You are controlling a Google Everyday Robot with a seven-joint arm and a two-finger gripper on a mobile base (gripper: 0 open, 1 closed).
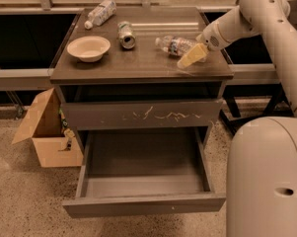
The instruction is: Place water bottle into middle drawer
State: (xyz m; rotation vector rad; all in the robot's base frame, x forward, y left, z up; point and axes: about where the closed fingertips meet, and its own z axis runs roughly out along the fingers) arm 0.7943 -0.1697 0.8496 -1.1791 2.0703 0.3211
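No writing can be read, not even on the label of the water bottle (173,44). The gripper (191,57) is above the right side of the desk (138,65), just beside that bottle.

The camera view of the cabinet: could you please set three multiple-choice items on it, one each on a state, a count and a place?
1. The middle drawer is: A pulled open; B pushed shut; C taken out.
2. How many bottles lie on the cabinet top? A one; B two; C four.
3. Where is the gripper? A down in the drawer; B over the top's right side, beside the water bottle; C at the floor.

Answers: B, its inside is out of view. B, the water bottle plus a second bottle at the back left. B, it hangs right next to the water bottle.
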